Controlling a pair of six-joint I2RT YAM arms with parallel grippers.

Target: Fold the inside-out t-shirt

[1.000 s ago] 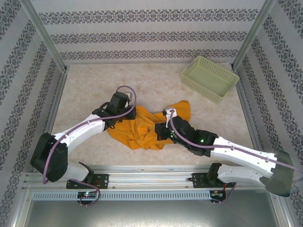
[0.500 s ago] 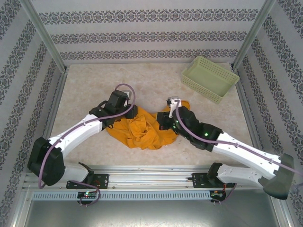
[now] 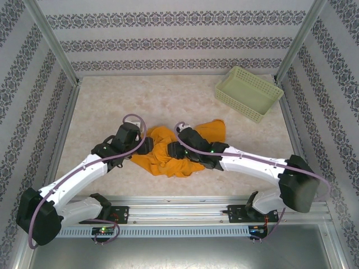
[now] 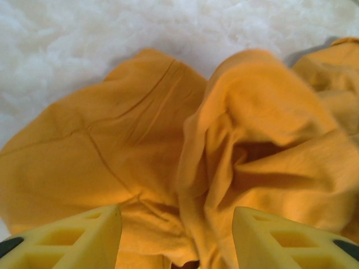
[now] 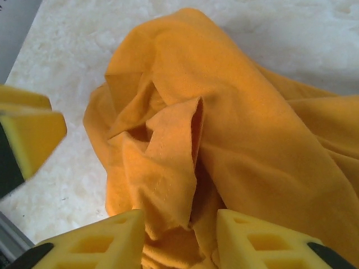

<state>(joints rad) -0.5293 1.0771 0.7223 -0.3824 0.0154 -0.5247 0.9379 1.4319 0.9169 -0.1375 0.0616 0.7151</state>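
The orange-yellow t-shirt [image 3: 168,163] lies crumpled in a heap mid-table, with no print visible. My left gripper [image 3: 147,147] reaches into its left side. In the left wrist view this gripper [image 4: 176,238] is open wide, its yellow fingers [image 4: 73,238] low over bunched folds of the shirt [image 4: 140,140]. My right gripper [image 3: 171,150] comes in from the right over the heap's middle. In the right wrist view it [image 5: 179,241] is open, with a hanging fold of the shirt [image 5: 168,151] between its fingers. The left gripper's finger [image 5: 28,134] shows at that view's left edge.
A pale green lattice basket [image 3: 248,92] stands at the back right. The beige tabletop [image 3: 112,101] is walled by patterned panels, and a metal rail [image 3: 179,210] runs along the near edge.
Both grippers moved to the left, the left one also toward the near edge, over the heap. The right arm swung left across the shirt and now lies low over it. The shirt bunched tighter.
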